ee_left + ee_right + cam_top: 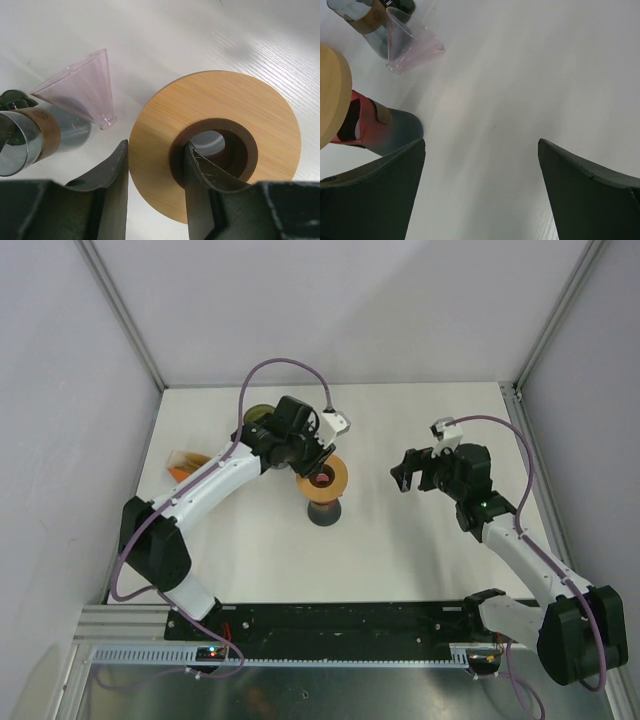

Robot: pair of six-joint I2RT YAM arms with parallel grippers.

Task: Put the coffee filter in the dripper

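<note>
The left pincer (156, 200) is clamped on the wooden ring (215, 145): in the left wrist view one finger (112, 190) stands outside the ring's rim and the other reaches into its dark centre hole, so the wooden band sits squeezed between them. In the top view this ring (328, 480) rests on a dark stand (325, 512) near the middle of the white tabletop (400, 560), with something red showing through the hole; the right wrist view shows that stand (385, 130) as red above and grey below.

The right pincer (480, 195) is spread wide with nothing between its jaws, hanging over bare tabletop at three o'clock from the ring and well apart from it.

The clear, pink-tinted cone-shaped dripper (80, 87) lies on its side at about ten o'clock from the ring in the left wrist view, its narrow tip pointing toward the ring. Just beside it, toward nine o'clock, lies a smoky glass vessel with a wooden band (30, 135). I cannot pick out a paper filter with any certainty.
</note>
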